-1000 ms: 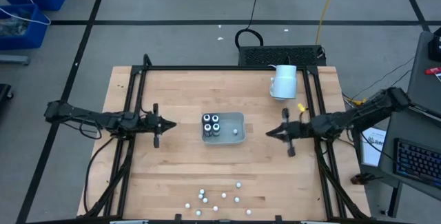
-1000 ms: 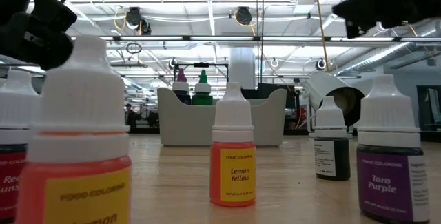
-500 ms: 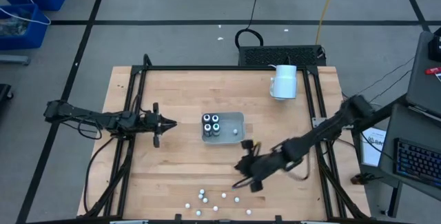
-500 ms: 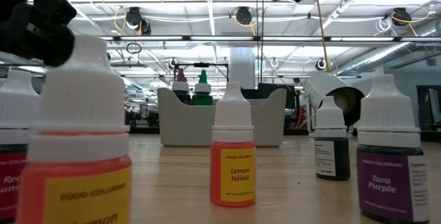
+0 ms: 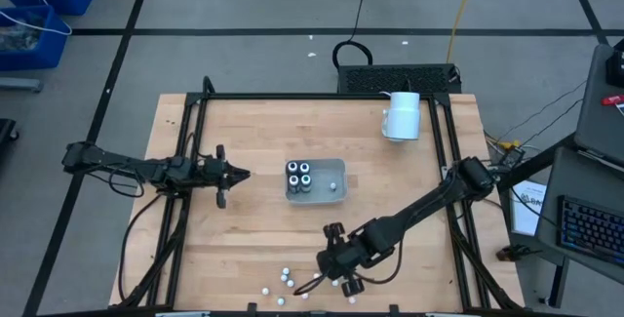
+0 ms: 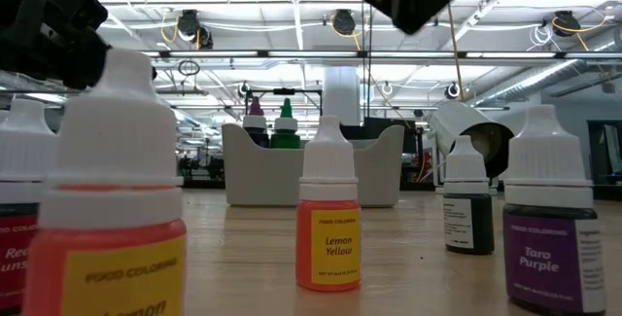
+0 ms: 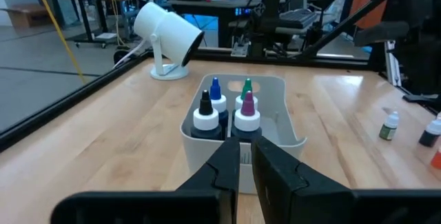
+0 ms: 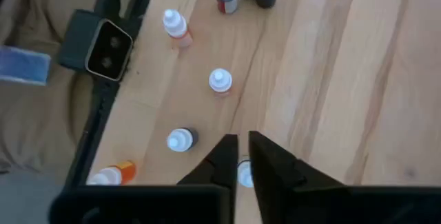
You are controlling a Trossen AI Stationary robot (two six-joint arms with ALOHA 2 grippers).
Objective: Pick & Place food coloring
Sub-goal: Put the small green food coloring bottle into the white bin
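Several small food coloring bottles [image 5: 285, 276] stand loose on the wood near the table's front edge; the low view shows them close up, among them a lemon yellow one [image 6: 328, 228]. Several more dark bottles [image 5: 298, 176] stand in the pale tray [image 5: 334, 168] at the table's middle. My right gripper [image 5: 334, 260] hangs over the loose bottles, tipped down, fingers almost together and holding nothing. One white cap [image 8: 242, 174] shows below its fingertips [image 8: 241, 141]. My left gripper [image 7: 246, 156] waits level at the tray's left, shut, pointing at the tray [image 7: 207, 148].
A white cylinder on a foot [image 5: 402, 115] stands at the far right of the table. A black frame rail [image 5: 185, 161] runs along the table's edges. Bare wood lies between the tray and the loose bottles.
My right arm has swung from the table's right side toward the near edge and the left. It has tipped from level to pointing steeply down, and now hangs over the loose bottles. The bottles have not moved.
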